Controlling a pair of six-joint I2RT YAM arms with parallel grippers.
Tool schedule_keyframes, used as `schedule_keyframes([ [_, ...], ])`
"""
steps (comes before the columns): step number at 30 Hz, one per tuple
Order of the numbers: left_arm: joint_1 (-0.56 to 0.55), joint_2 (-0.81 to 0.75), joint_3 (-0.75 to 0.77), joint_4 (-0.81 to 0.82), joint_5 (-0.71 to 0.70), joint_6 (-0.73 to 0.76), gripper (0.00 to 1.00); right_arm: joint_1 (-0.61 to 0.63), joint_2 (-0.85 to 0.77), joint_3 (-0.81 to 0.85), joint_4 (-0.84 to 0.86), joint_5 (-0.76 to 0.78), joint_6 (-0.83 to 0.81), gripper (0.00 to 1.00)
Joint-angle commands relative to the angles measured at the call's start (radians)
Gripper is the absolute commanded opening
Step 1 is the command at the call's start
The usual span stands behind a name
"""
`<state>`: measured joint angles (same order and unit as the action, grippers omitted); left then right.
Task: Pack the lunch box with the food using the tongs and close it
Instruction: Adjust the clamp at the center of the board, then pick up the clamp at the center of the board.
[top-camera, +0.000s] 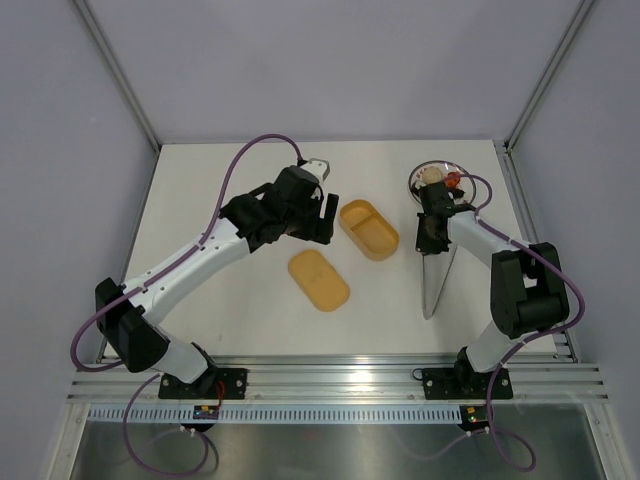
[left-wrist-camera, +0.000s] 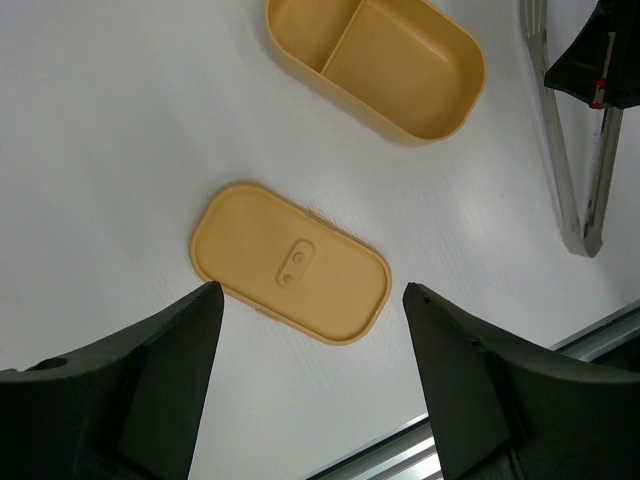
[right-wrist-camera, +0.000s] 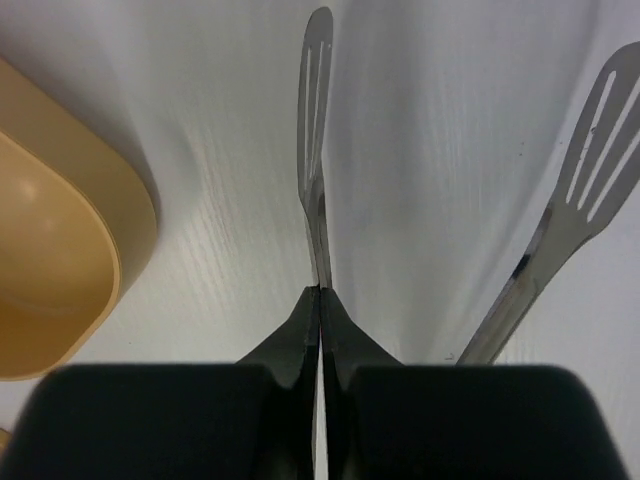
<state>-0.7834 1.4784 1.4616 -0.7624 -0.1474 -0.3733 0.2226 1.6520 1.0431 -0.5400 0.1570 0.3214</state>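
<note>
The mustard-orange lunch box (top-camera: 369, 229) lies open mid-table, both compartments empty (left-wrist-camera: 400, 65). Its flat lid (top-camera: 319, 279) rests apart, nearer the arms (left-wrist-camera: 290, 265). My left gripper (top-camera: 325, 215) hangs open above the lid with nothing between its jaws (left-wrist-camera: 312, 287). The silver tongs (top-camera: 437, 285) lie right of the box. My right gripper (top-camera: 432, 240) is shut on one tong arm (right-wrist-camera: 316, 150), which runs out from between its fingertips (right-wrist-camera: 319, 290); the other arm (right-wrist-camera: 590, 170) splays off to the right. The food (top-camera: 432, 177), beige and red-orange pieces, sits on a plate at the back right.
The small round plate (top-camera: 418, 172) stands behind my right gripper near the table's far right corner. The box's rounded end (right-wrist-camera: 60, 270) lies just left of the held tong arm. A metal rail (top-camera: 330, 375) runs along the near edge.
</note>
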Motion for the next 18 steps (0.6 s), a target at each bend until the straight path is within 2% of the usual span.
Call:
schedule_keyframes([
  [1, 0.006, -0.02, 0.0, 0.028, -0.004, 0.013, 0.77, 0.006, -0.02, 0.02, 0.025, -0.03, -0.108, 0.02],
  [6, 0.004, -0.017, -0.014, 0.04, 0.008, 0.01, 0.77, 0.008, -0.087, -0.018, 0.043, -0.022, -0.153, 0.0],
  [7, 0.006, -0.013, -0.014, 0.04, 0.012, 0.008, 0.77, 0.008, -0.093, -0.012, 0.043, -0.017, -0.151, 0.05],
  [9, 0.006, -0.012, -0.014, 0.041, 0.016, 0.007, 0.77, 0.008, -0.098, -0.003, 0.038, -0.013, -0.14, 0.2],
  [10, 0.006, -0.012, -0.014, 0.041, 0.017, 0.005, 0.77, 0.008, -0.103, 0.0, 0.034, -0.011, -0.133, 0.3],
  [11, 0.006, -0.015, -0.015, 0.043, 0.016, 0.007, 0.77, 0.008, -0.106, 0.005, 0.031, -0.007, -0.128, 0.58],
  [14, 0.006, -0.018, -0.018, 0.043, 0.012, 0.007, 0.77, 0.009, -0.116, 0.02, 0.005, 0.024, -0.093, 0.73],
  [15, 0.006, -0.018, -0.02, 0.043, 0.012, 0.007, 0.77, 0.008, -0.126, 0.023, -0.011, 0.033, -0.075, 0.87],
  [17, 0.006, -0.018, -0.021, 0.043, 0.014, 0.005, 0.77, 0.008, -0.164, 0.018, -0.023, 0.045, -0.019, 0.99],
  [18, 0.004, -0.02, -0.023, 0.043, 0.014, 0.005, 0.77, 0.009, -0.185, 0.012, -0.034, 0.047, 0.007, 0.99],
])
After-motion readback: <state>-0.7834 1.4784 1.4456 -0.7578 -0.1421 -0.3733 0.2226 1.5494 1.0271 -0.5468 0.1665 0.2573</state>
